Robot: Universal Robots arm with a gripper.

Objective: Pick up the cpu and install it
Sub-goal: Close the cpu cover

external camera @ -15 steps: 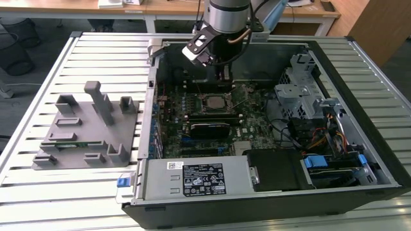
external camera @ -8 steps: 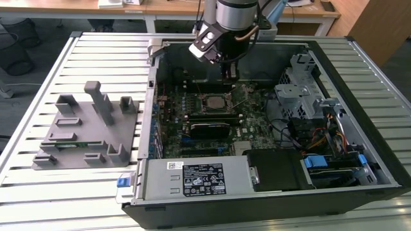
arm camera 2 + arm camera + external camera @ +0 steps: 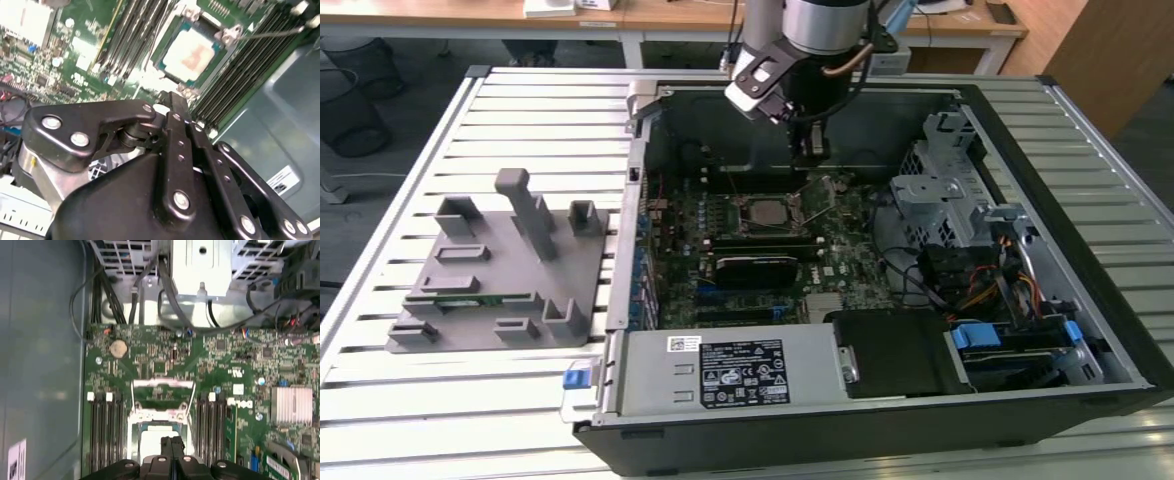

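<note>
**Gripper** point(image 3: 811, 148) of the single arm, inside the open computer case point(image 3: 1067, 190). In both wrist views its fingers point(image 3: 172, 442) are pressed together with nothing between them. They hang above the motherboard point(image 3: 150, 360), clear of it.

**The cpu** point(image 3: 192, 52) lies flat in the socket, pale metal top up, below and near the fingertips point(image 3: 174, 100) but not touching them.

**Progress.** Pick-up and seating appear done. The socket's load plate point(image 3: 162, 389) appears raised, so locking seems left. A grey fixture tray point(image 3: 494, 270) sits on the exterior view's left.
</note>
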